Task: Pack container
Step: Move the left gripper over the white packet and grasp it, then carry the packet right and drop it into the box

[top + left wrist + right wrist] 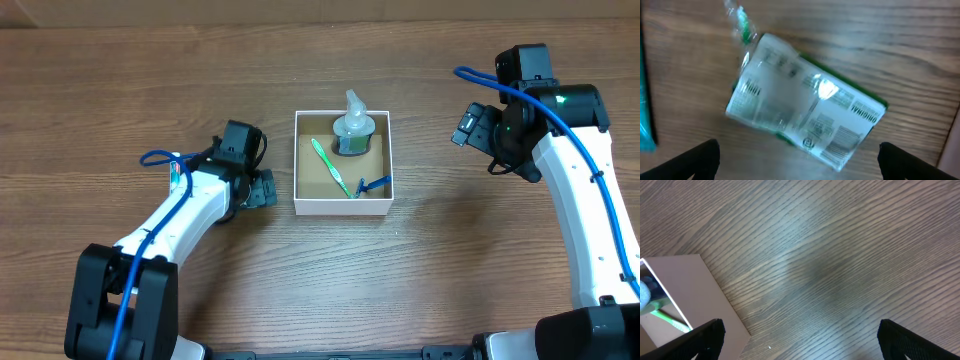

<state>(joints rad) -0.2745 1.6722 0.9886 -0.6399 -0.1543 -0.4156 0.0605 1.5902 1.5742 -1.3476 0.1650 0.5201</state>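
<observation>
The container (343, 206), a small square white-walled box with a brown bottom, sits mid-table. It holds a green toothbrush (329, 166), a blue-handled item (373, 185) and a clear wrapped bottle (353, 128). My left gripper (265, 188) is just left of it, open and empty. In the left wrist view its fingers (799, 160) hover over a clear-wrapped packet with green edges (805, 112) lying flat on the table; the overhead view does not show the packet. My right gripper (466, 124) is open and empty, right of the box. The right wrist view (800, 335) shows the box wall (695, 290).
A teal strip (645, 100) shows at the left edge of the left wrist view. The wooden table (450, 270) spreads around the box. Blue cables run along both arms.
</observation>
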